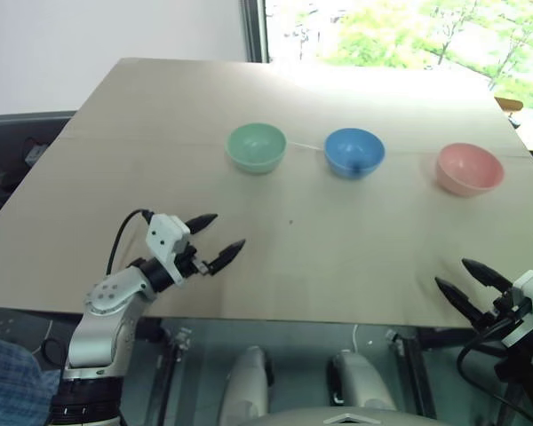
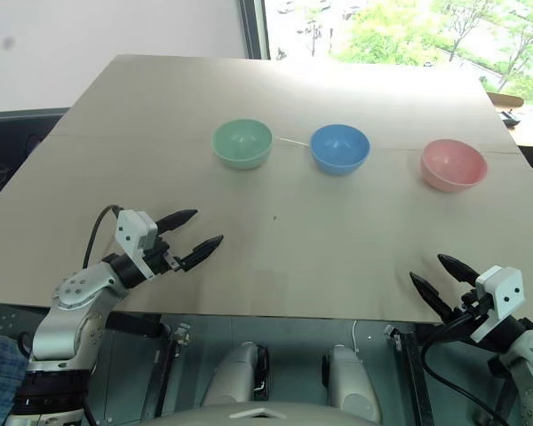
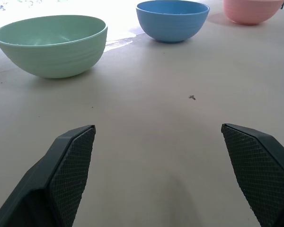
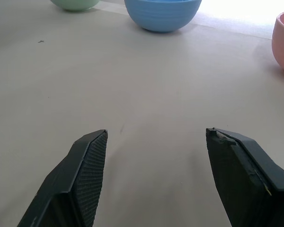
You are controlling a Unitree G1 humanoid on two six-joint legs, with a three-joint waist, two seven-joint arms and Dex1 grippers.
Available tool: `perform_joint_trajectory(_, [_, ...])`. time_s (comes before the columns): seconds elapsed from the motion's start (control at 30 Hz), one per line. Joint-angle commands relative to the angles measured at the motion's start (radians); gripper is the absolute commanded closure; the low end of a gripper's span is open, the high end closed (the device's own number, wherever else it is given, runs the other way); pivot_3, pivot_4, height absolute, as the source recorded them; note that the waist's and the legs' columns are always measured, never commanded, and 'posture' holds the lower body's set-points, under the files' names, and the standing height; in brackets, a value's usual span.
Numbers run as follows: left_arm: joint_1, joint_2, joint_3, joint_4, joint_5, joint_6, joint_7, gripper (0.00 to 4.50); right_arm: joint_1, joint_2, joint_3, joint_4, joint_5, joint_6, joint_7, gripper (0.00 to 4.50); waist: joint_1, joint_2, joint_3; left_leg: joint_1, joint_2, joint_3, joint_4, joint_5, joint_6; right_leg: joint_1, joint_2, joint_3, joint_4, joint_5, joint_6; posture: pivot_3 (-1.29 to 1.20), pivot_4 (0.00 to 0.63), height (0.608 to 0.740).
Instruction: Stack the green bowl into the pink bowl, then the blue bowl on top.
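Standing beside the wooden table (image 1: 160, 133), I see three bowls in a row across its far half, well apart from each other, and all three are empty. On the left is the green bowl (image 1: 257, 146), upright, with nothing inside it but a smooth bottom. Near the front edge on this side hovers the left gripper (image 1: 210, 240), its two black fingers spread wide with only bare table between them; it points toward the bowls and touches nothing. In the middle of the row stands the blue bowl (image 1: 354, 152), also upright (a thin pale line, maybe a thread, runs on the table between it and the green one). On the right is the pink bowl (image 1: 469, 169), the one which must receive the others. Low at the front right corner is the right gripper (image 1: 473, 284), its fingers also apart and holding nothing. I judge that no step of the stacking is done yet. The bowls look like thin stiff plastic, so they should be light and not fragile, but smooth and round, easy to slide away if pushed from the side. I think the best hold is on the rim, one finger inside and one outside the wall, because the body seems too wide and slippery for the jaws.
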Motion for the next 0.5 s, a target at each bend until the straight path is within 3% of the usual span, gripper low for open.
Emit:
perform_joint_trajectory(0.03, [0.001,-0.003,-0.002,-0.038,-0.008,-0.014,0.01,0.0,-0.01,-0.012,-0.011,-0.01,0.004,-0.01,-0.002,0.98,0.0,0.0,0.0,0.0,0.0,0.0,0.0,0.0,0.0,0.0,0.0,0.0,0.0,0.0,0.0,0.0,0.15,0.74])
perform_joint_trajectory(0.5, [0.037,-0.033,-0.012,-0.067,-0.008,-0.017,0.037,0.0,-0.045,-0.054,-0.018,0.005,0.012,0.03,0.0,0.98,0.0,0.0,-0.001,0.0,0.0,0.0,0.0,0.0,0.0,0.0,0.0,0.0,0.0,0.0,0.0,0.0,0.15,0.74])
